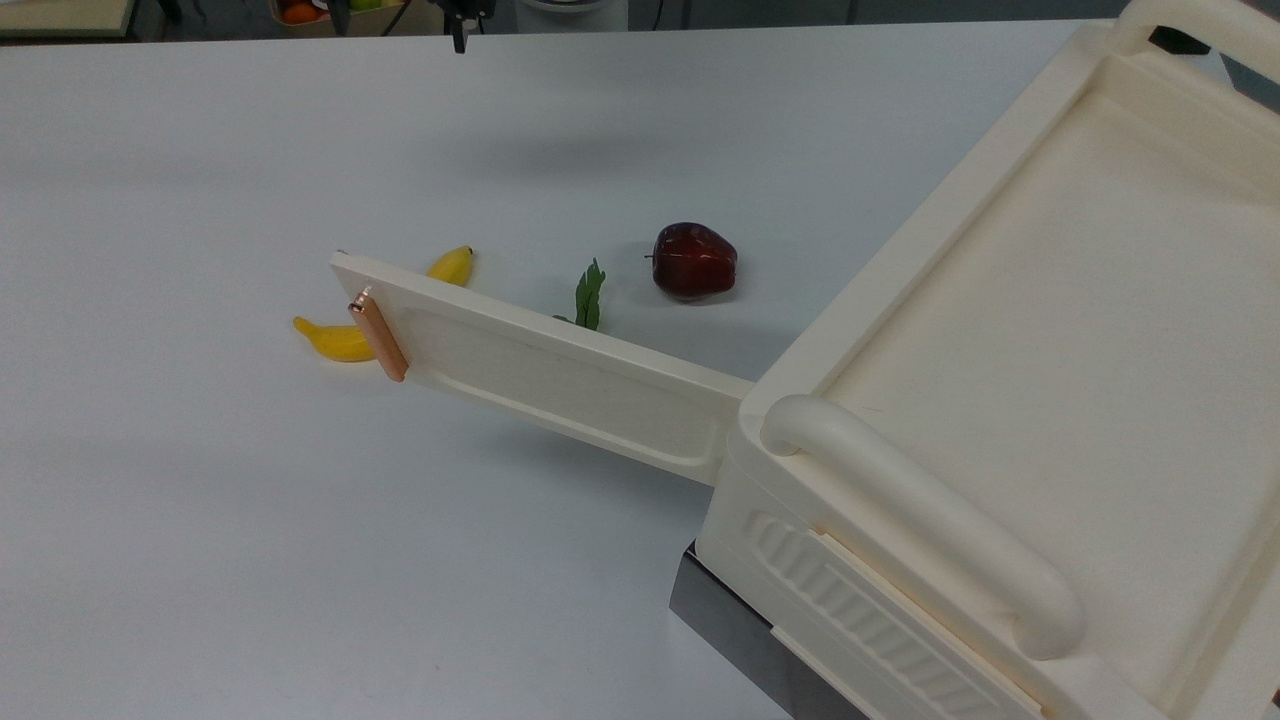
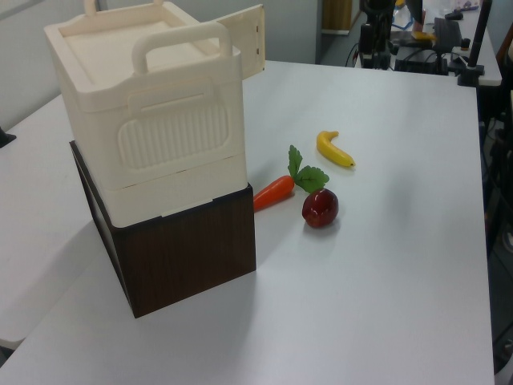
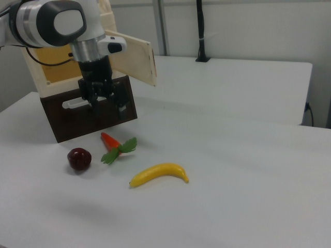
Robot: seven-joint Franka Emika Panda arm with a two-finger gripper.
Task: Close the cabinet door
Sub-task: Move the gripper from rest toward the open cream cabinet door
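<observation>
The gripper (image 3: 108, 108) hangs above the table (image 1: 200, 500), its 2 fingers spread with nothing between them. Behind it in the right view, the cream cabinet door (image 1: 545, 375) stands swung wide from the cabinet (image 1: 1000, 400), its copper handle (image 1: 379, 340) near the free end.

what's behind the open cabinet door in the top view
A banana, its middle covered by the cabinet door, and a carrot's green leaves. The carrot's orange body is covered there; the left view shows it.

The cabinet door (image 1: 560, 375) stands swung open from the cabinet (image 1: 1000, 420).
</observation>
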